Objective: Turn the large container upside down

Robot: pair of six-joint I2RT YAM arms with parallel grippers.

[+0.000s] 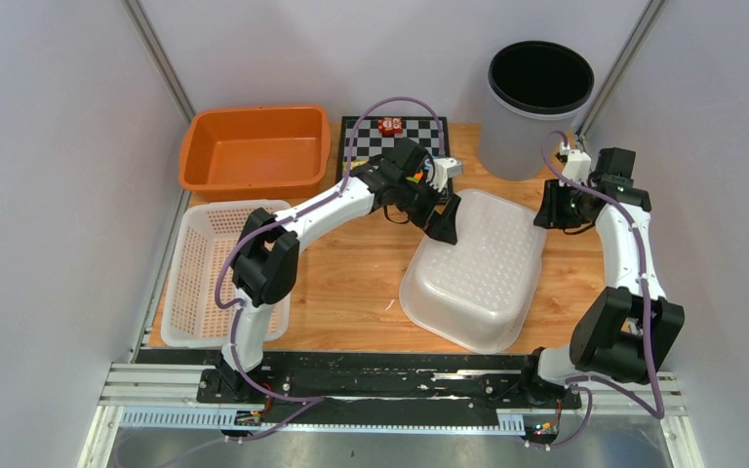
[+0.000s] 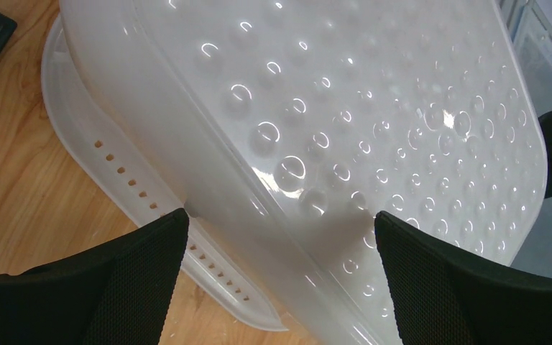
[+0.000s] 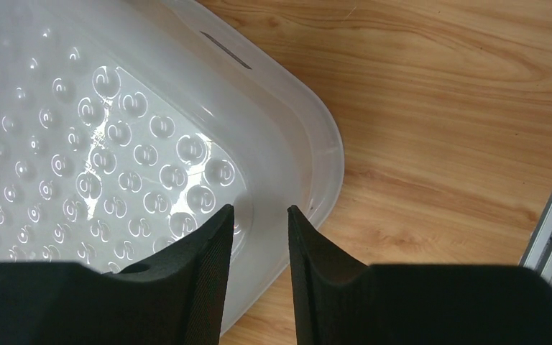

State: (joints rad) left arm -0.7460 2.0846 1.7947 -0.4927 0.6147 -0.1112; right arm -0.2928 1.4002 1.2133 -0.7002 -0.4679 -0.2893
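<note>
The large container (image 1: pixel 478 268) is a translucent white tub. It lies upside down on the wooden table, its dimpled bottom facing up. My left gripper (image 1: pixel 444 219) hovers over its far left corner. In the left wrist view this gripper (image 2: pixel 280 215) is wide open, and the container (image 2: pixel 366 108) passes below and between the fingers. My right gripper (image 1: pixel 549 210) is at the container's far right edge. In the right wrist view its jaws (image 3: pixel 260 210) stand a narrow gap apart above the container's (image 3: pixel 115 129) side wall, with nothing pinched between them.
An orange tub (image 1: pixel 254 151) stands at the back left. A white perforated basket (image 1: pixel 216 273) lies along the left edge. A checkerboard (image 1: pixel 366 141) with a small red piece (image 1: pixel 390 125) lies at the back. A grey bin (image 1: pixel 536 107) stands at the back right.
</note>
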